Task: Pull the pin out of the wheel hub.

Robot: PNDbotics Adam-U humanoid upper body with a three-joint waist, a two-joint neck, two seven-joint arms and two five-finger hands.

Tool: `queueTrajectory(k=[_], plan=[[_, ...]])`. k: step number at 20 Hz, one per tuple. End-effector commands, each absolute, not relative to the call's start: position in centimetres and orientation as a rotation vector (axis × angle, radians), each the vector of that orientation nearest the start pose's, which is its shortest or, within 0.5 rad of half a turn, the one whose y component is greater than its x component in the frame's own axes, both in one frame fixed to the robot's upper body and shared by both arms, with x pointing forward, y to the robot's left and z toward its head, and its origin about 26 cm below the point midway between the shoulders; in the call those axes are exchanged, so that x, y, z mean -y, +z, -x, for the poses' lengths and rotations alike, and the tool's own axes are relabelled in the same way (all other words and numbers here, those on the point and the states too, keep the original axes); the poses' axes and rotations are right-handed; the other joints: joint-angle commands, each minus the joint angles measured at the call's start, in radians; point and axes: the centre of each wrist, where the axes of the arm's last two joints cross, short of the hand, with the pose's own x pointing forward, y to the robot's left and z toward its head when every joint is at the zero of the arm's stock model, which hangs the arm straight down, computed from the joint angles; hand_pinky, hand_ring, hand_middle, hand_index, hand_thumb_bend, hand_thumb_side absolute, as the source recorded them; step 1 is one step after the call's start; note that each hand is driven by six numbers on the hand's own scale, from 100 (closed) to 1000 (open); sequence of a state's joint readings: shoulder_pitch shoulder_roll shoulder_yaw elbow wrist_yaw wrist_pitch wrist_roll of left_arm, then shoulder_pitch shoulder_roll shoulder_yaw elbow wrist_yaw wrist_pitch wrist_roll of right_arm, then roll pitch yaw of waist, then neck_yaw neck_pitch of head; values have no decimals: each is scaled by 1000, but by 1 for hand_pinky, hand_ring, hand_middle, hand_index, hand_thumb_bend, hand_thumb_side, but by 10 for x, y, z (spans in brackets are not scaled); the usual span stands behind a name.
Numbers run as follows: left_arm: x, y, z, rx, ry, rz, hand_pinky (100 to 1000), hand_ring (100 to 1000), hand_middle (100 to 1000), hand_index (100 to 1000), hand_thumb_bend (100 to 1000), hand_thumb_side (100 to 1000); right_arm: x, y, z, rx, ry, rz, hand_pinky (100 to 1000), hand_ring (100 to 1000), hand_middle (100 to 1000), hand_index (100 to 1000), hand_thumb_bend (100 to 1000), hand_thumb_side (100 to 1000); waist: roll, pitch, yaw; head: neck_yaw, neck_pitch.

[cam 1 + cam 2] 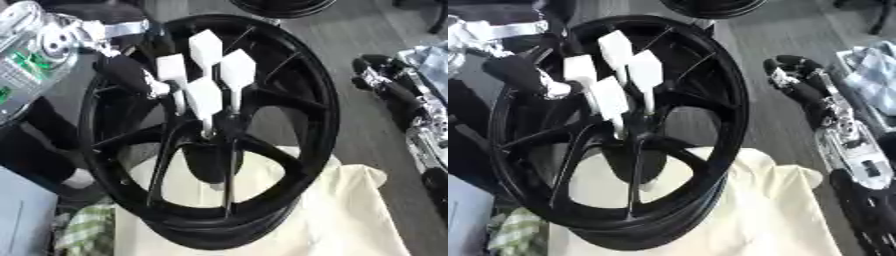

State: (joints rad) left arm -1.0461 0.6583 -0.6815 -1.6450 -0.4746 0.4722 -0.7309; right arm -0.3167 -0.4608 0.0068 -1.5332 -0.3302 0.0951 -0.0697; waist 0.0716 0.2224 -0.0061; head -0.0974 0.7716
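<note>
Left eye view: left hand (140, 75) fingers around white pin (173, 75) on wheel hub (210, 135), right hand (802, 80) relaxed

Head stereo pair, looking steeply down, close on the black wheel (210, 135), both eyes sharing nearly everything

Pins (206, 75) in wheel hub (210, 132) (on cloth (350, 215))

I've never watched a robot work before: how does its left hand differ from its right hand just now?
The left hand reaches in over the black wheel, beside the white pins at the hub; the right hand hangs off to the side, clear of the wheel. The left hand touches or nearly touches a pin; the right hand holds nothing, its fingers relaxed. Both are black with silver joints.
</note>
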Motion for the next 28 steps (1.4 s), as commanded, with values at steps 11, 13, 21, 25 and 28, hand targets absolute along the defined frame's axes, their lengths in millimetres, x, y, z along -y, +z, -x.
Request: queueTrajectory(k=[11,13,21,25,28], plan=[[-141,287,-376,1267,-1727,-664,846,798,778,802,295,395,331,121,-352,1769,119,108,775,655,648,754,385,363,-3,-9,-6,10,-2],[-140,287,-376,1267,-1723,-661,843,795,775,786,284,395,331,121,-352,1769,119,108,776,655,648,755,385,363,-2,-8,-6,10,-2],[-141,284,-379,1262,-1719,-661,831,779,741,658,215,312,331,121,-352,1768,119,108,776,655,648,755,384,365,-2,-6,-7,12,-2],[-141,284,-379,1251,-1722,-646,826,761,704,541,157,249,331,121,-352,1768,119,107,776,655,648,755,383,365,-2,-7,-7,13,-2],[-142,287,-378,1256,-1718,-651,825,757,692,484,131,226,331,121,-352,1769,120,107,776,655,648,755,383,365,-2,-7,-7,13,-2]])
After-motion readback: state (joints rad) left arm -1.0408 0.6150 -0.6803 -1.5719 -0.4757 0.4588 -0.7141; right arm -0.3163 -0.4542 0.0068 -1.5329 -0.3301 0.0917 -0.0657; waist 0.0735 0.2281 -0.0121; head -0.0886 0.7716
